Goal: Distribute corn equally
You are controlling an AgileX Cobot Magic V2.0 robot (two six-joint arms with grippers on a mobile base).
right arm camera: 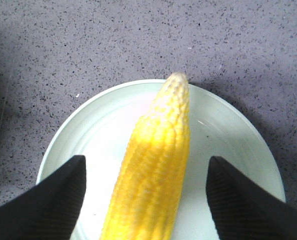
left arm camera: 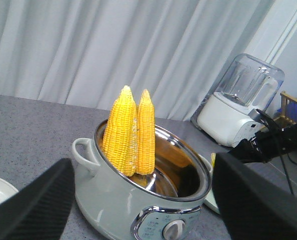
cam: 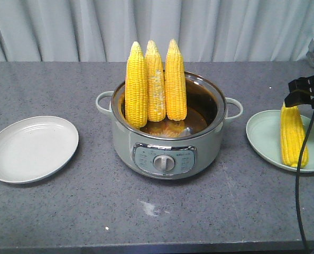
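Two claws, both spread and empty. Right claw [right arm camera: 146, 165] straddles one corn cob [right arm camera: 163, 130] lying on the pale green plate [right arm camera: 228, 130], fingers clear on either side, so the cob rests by its own weight; I judge it delivered. Left claw [left arm camera: 143, 170] faces the cooker pot [cam: 167, 143] at frame centre, where three cobs [cam: 156, 82] stand tips up against the rim, probably next to be picked. White plate [cam: 33, 148] at left holds nothing. Grey speckled tabletop [cam: 67, 222]; pale curtain [cam: 67, 26] behind; blender [left arm camera: 238, 100] at right.
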